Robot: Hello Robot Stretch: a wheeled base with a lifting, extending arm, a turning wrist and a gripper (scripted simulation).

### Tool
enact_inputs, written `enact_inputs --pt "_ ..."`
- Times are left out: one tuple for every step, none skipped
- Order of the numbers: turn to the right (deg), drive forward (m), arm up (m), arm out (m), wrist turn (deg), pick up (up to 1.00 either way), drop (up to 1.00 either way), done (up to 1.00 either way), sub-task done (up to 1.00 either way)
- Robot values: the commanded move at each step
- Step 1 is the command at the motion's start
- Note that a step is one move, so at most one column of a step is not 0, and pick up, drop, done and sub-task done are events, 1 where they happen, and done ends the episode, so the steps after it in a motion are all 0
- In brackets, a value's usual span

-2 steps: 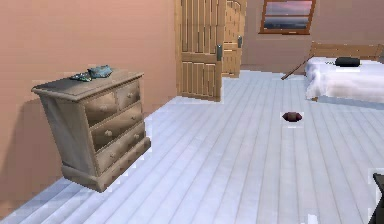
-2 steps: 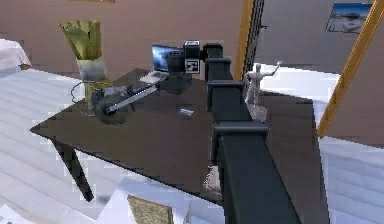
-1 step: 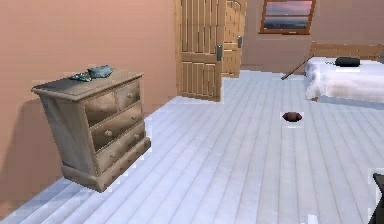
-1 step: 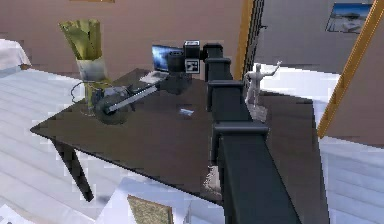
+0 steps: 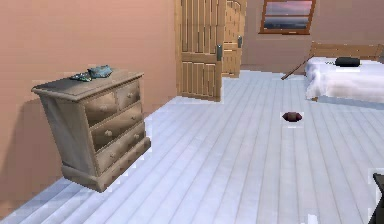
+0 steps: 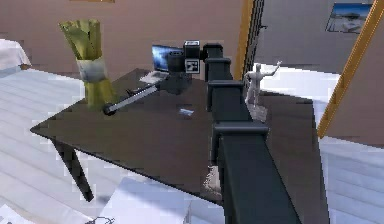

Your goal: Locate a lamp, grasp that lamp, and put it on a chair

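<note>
On a dark table (image 6: 150, 135) in the arm side view stands a tall yellow-green thing (image 6: 85, 55) with a pale band round its middle, near the table's left corner. I cannot tell whether it is a lamp. My arm (image 6: 235, 130) reaches out over the tabletop. The gripper (image 6: 112, 107) points left, its thin fingers (image 6: 135, 97) ending at the foot of that yellow-green thing. I cannot tell whether the gripper holds anything.
A small white figurine (image 6: 258, 82), a blue-screened object (image 6: 163, 57) and a small flat item (image 6: 185, 112) share the table. Ahead stand a wooden dresser (image 5: 95, 120), a wooden door (image 5: 200, 45) and a bed (image 5: 345, 78). A small dark object (image 5: 292, 117) lies on the floor.
</note>
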Motion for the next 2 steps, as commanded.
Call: enact_inputs --pt "0.0 0.00 0.00 -0.10 0.0 0.00 0.00 0.00 0.00" --pt "0.0 0.00 0.00 0.00 0.0 0.00 0.00 1.00 0.00"
